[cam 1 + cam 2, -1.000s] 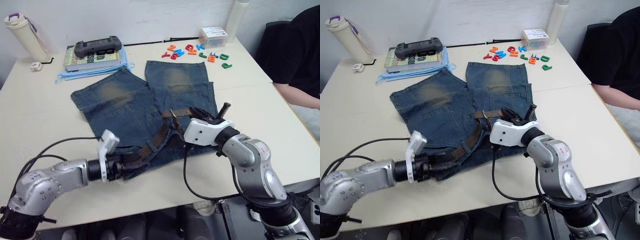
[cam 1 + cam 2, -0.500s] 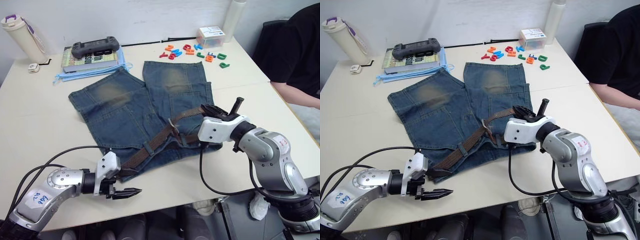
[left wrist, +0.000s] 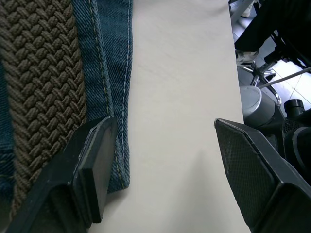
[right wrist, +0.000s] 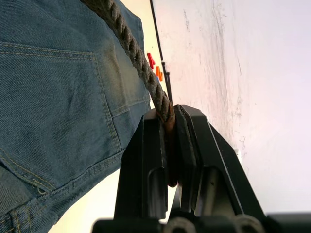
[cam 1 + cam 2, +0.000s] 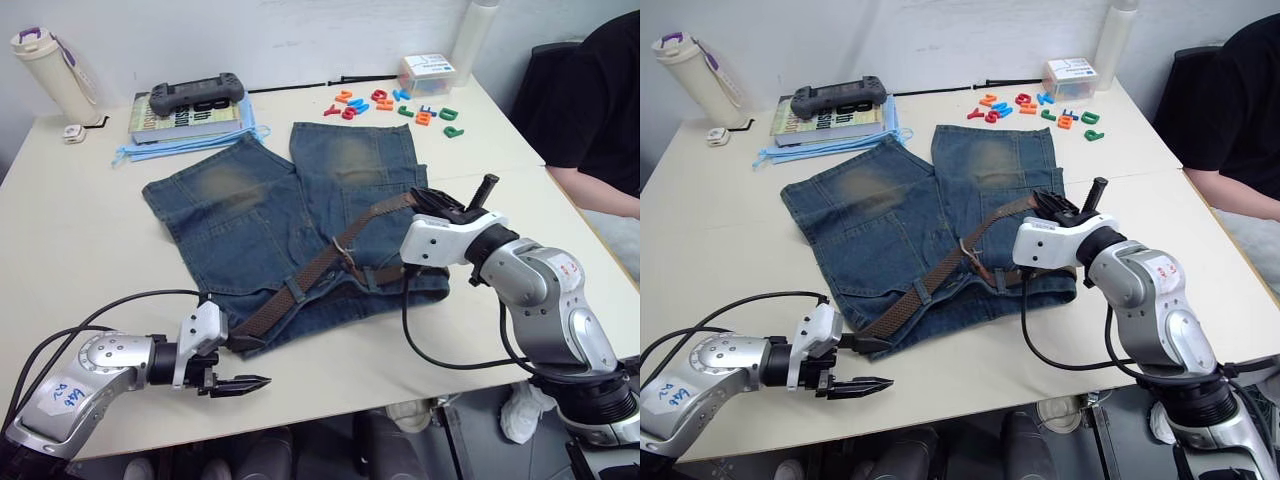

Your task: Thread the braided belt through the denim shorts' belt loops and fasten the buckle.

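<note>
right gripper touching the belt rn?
Touching. The right wrist view shows the right gripper with its two black fingers shut on the braided belt, the strap pinched between them with no gap.

Table surface and what rests on it

We see a cream table (image 5: 80,240) carrying the denim shorts (image 5: 260,230) spread flat at centre. At the far edge we note a book (image 5: 180,118) on blue sheets (image 5: 165,148), a white bottle (image 5: 45,70), a small white object (image 5: 71,132), coloured plastic letters (image 5: 395,105), a clear box (image 5: 427,73) and a white cylinder (image 5: 470,40).
</note>
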Motion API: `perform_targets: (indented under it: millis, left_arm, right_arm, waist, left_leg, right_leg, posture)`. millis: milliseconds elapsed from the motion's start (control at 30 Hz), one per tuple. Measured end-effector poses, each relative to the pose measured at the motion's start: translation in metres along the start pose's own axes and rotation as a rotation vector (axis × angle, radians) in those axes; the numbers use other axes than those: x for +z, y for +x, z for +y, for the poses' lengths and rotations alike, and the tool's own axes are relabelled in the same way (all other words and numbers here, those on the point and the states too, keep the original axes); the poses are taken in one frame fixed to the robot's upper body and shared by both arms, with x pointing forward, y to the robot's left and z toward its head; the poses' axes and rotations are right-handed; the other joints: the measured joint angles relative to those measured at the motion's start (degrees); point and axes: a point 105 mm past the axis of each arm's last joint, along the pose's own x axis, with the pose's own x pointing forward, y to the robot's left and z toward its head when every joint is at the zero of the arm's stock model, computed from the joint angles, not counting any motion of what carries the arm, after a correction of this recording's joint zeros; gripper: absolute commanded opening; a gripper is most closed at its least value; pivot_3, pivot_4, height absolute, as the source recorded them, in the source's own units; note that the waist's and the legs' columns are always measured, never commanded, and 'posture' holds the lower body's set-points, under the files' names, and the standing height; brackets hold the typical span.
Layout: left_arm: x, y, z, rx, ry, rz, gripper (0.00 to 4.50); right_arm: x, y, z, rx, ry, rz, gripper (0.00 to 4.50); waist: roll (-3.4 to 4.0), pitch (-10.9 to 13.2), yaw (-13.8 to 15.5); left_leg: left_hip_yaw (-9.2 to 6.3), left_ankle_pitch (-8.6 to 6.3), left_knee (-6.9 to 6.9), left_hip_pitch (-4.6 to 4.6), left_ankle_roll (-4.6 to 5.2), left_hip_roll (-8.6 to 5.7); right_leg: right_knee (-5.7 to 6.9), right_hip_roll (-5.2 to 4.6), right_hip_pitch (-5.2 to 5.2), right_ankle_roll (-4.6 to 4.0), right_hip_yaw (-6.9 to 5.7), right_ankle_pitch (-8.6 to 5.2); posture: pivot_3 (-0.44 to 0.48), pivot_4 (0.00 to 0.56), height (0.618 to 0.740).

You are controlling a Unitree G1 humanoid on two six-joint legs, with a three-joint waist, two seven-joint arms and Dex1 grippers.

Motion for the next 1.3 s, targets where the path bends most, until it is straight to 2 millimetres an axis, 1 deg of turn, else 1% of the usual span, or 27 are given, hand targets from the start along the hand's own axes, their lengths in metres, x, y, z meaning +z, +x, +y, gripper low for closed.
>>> perform_targets:
  millis: [100,167,233,267,333,367,433,500,533,567,633,667,700,767,800,867,1000,1100,1233,1267,1300]
  left_arm:
    - [0.008,-0.001,0.006,0.022,-0.018,-0.035,3.55]
    - [0.02,-0.004,0.011,0.029,-0.075,-0.097,3.55]
    - [0.045,-0.008,0.014,0.012,-0.124,-0.212,3.55]
    - [0.068,-0.012,0.015,-0.005,-0.129,-0.294,3.55]
    - [0.101,-0.016,0.014,-0.021,-0.113,-0.415,3.55]
    - [0.113,-0.015,0.012,-0.024,-0.105,-0.458,3.55]
    - [0.128,-0.006,0.008,-0.007,-0.084,-0.515,3.55]
    - [0.135,0.006,0.006,0.03,-0.056,-0.531,3.55]
    - [0.137,0.009,0.006,0.046,-0.046,-0.533,3.55]
    - [0.143,0.018,0.012,0.129,0.009,-0.53,3.55]
    - [0.152,0.032,0.022,0.269,0.1,-0.532,3.55]
    - [0.154,0.039,0.027,0.356,0.144,-0.532,3.55]
    - [0.154,0.042,0.029,0.381,0.154,-0.531,3.55]
    - [0.155,0.051,0.033,0.49,0.246,-0.506,3.55]
    - [0.156,0.053,0.034,0.506,0.261,-0.505,3.55]
    - [0.164,0.057,0.035,0.567,0.317,-0.52,3.55]
    - [0.179,0.059,0.035,0.642,0.409,-0.536,3.55]
    - [0.185,0.063,0.038,0.66,0.412,-0.555,2.74]
    - [0.186,0.072,0.033,0.616,0.398,-0.566,0.96]
    - [0.186,0.074,0.031,0.602,0.4,-0.564,0.37]
    - [0.186,0.074,0.03,0.599,0.4,-0.565,0.04]
  right_arm:
    - [0.003,-0.001,-0.003,-0.007,0.016,-0.034,0.0]
    - [0.006,-0.003,-0.011,-0.028,0.025,-0.061,0.0]
    - [0.011,-0.003,-0.016,-0.043,0.02,-0.084,0.0]
    - [0.015,-0.003,-0.017,-0.042,0.018,-0.102,0.0]
    - [0.021,-0.001,-0.017,-0.038,0.02,-0.125,0.0]
    - [0.025,0.0,-0.016,-0.031,0.02,-0.138,0.0]
    - [0.033,0.004,-0.012,-0.006,0.011,-0.163,0.0]
    - [0.038,0.006,-0.006,0.028,0.002,-0.174,0.0]
    - [0.039,0.007,-0.004,0.036,0.002,-0.176,0.0]
    - [0.04,0.008,-0.001,0.057,-0.004,-0.172,0.0]
    - [0.048,0.011,0.002,0.075,-0.007,-0.19,0.0]
    - [0.055,0.013,0.003,0.079,-0.015,-0.208,0.0]
    - [0.057,0.012,0.004,0.082,-0.019,-0.214,0.0]
    - [0.059,0.013,0.005,0.087,-0.027,-0.213,0.0]
    - [0.059,0.013,0.005,0.089,-0.029,-0.212,0.0]
    - [0.059,0.014,0.006,0.094,-0.033,-0.205,0.0]
    - [0.063,0.016,0.006,0.094,-0.035,-0.21,0.0]
    - [0.065,0.017,0.004,0.085,-0.049,-0.206,0.0]
    - [0.064,0.018,0.001,0.071,-0.056,-0.191,0.0]
    - [0.064,0.018,0.001,0.069,-0.057,-0.189,0.0]
    - [0.063,0.019,0.001,0.069,-0.059,-0.186,0.0]
  waist:
    - [0.01,0.0,0.0]
    - [0.0,0.0,0.0]
    - [-0.01,0.0,0.0]
    - [-0.03,0.0,0.0]
    - [-0.03,0.0,0.0]
    - [-0.04,0.0,-0.1]
    - [-0.03,0.0,-0.3]
    - [-0.05,0.0,-0.4]
    - [-0.05,0.0,-0.3]
    - [-0.05,0.0,-0.1]
    - [-0.07,0.0,0.0]
    - [-0.08,0.0,0.1]
    - [-0.08,0.0,0.0]
    - [-0.08,0.0,0.0]
    - [-0.08,0.0,0.0]
    - [-0.09,0.0,0.1]
    - [-0.09,0.0,0.0]
    - [-0.09,0.0,0.0]
    - [-0.09,0.0,0.0]
    - [-0.09,0.0,0.0]
    - [-0.09,0.0,0.0]
  left_leg:
    - [-0.01,0.0,0.01,0.0,0.0,0.02]
    - [-0.06,0.0,0.05,-0.03,0.0,0.04]
    - [-0.09,0.0,0.1,-0.06,0.0,0.03]
    - [-0.13,0.0,0.14,-0.08,-0.01,0.03]
    - [-0.1,-0.01,0.16,-0.07,0.0,0.0]
    - [-0.09,-0.01,0.16,-0.07,0.0,-0.02]
    - [0.01,-0.02,0.15,-0.05,0.02,0.0]
    - [0.01,-0.02,0.13,-0.05,0.0,0.02]
    - [0.01,-0.02,0.13,-0.05,-0.01,0.02]
    - [0.0,-0.01,0.17,-0.04,-0.02,0.0]
    - [0.02,-0.01,0.27,-0.05,-0.02,-0.04]
    - [0.03,-0.01,0.27,-0.05,-0.02,-0.07]
    - [0.03,-0.01,0.26,-0.06,-0.02,-0.07]
    - [0.04,-0.01,0.24,-0.07,-0.01,-0.07]
    - [0.04,-0.01,0.23,-0.06,-0.01,-0.07]
    - [0.04,-0.01,0.26,-0.07,-0.01,-0.06]
    - [0.06,-0.01,0.27,-0.06,-0.01,-0.05]
    - [0.05,-0.01,0.29,-0.06,-0.01,-0.07]
    - [0.06,-0.01,0.31,-0.07,0.0,-0.07]
    - [0.06,-0.01,0.31,-0.07,-0.01,-0.06]
    - [0.06,-0.01,0.31,-0.07,-0.01,-0.06]
  right_leg:
    - [0.04,0.0,-0.01,0.0,-0.01,0.0]
    - [0.05,0.0,-0.01,0.0,-0.04,0.0]
    - [0.07,0.0,-0.01,0.01,-0.08,0.0]
    - [0.06,-0.03,-0.01,0.01,-0.11,0.0]
    - [0.07,-0.02,-0.01,0.04,-0.09,0.02]
    - [0.07,-0.01,-0.01,0.04,-0.07,0.02]
    - [0.07,0.02,-0.03,0.05,0.01,0.03]
    - [0.06,0.07,-0.05,0.06,0.02,0.03]
    - [0.07,0.08,-0.06,0.06,0.02,0.03]
    - [0.09,0.12,-0.05,0.06,0.0,0.03]
    - [0.12,0.18,-0.03,0.08,0.0,0.05]
    - [0.12,0.17,-0.02,0.09,0.02,0.06]
    - [0.12,0.17,-0.03,0.09,0.03,0.06]
    - [0.09,0.17,-0.04,0.09,0.04,0.06]
    - [0.09,0.17,-0.04,0.09,0.04,0.06]
    - [0.1,0.17,-0.04,0.09,0.03,0.06]
    - [0.13,0.18,-0.04,0.1,0.05,0.06]
    - [0.14,0.17,-0.04,0.1,0.03,0.06]
    - [0.14,0.16,-0.04,0.1,0.04,0.06]
    - [0.15,0.16,-0.04,0.1,0.04,0.06]
    - [0.15,0.16,-0.04,0.1,0.04,0.06]
  posture:
    - [0.0,0.15,0.738]
    - [0.0,0.15,0.738]
    - [0.0,0.15,0.738]
    - [0.0,0.15,0.738]
    - [0.0,0.15,0.738]
    - [0.0,0.15,0.738]
    - [0.0,0.15,0.738]
    - [0.0,0.15,0.738]
    - [0.0,0.15,0.738]
    - [0.0,0.15,0.738]
    - [0.0,0.15,0.738]
    - [0.0,0.15,0.738]
    - [0.0,0.15,0.738]
    - [0.0,0.15,0.738]
    - [0.0,0.15,0.738]
    - [0.0,0.15,0.738]
    - [0.0,0.15,0.738]
    - [0.0,0.15,0.738]
    - [0.0,0.15,0.738]
    - [0.0,0.15,0.738]
    - [0.0,0.15,0.738]
